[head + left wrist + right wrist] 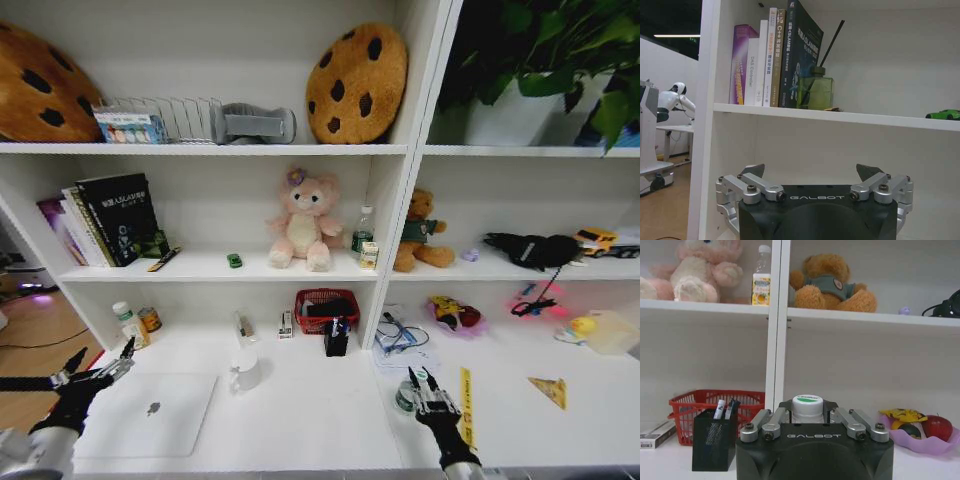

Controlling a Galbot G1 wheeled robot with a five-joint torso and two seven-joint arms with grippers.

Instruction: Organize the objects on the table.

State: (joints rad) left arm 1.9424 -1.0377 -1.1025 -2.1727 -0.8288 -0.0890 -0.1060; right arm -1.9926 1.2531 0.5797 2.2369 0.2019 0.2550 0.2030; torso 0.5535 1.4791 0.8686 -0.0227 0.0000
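While the silver laptop (152, 408) lies shut on the near left of the white table (300, 420), the left gripper (100, 372) hangs just off its left edge with its fingers spread wide and nothing in them, so nothing's grabbed there yet. Honestly the laptop looks like the tricky one: it's thin and flat against the top, and a claw coming from the side could just shove it right, toward the white mug (245, 371) that stands just beside its far right corner. Knock that over and it rolls into the rest of the clutter. Over on the right, the right gripper (423, 382) sits low over the table by a small white jar with a green label (807, 408); the jar sits between its fingers, which are clamped on it. If the grip is off-center the jar probably tips or skids. Farther back, the black pen holder (336, 338) and red basket (326, 302) are near enough that a wide swing could clip them. The tiny green toy car (234, 260) is up on the shelf, well apart from both arms.
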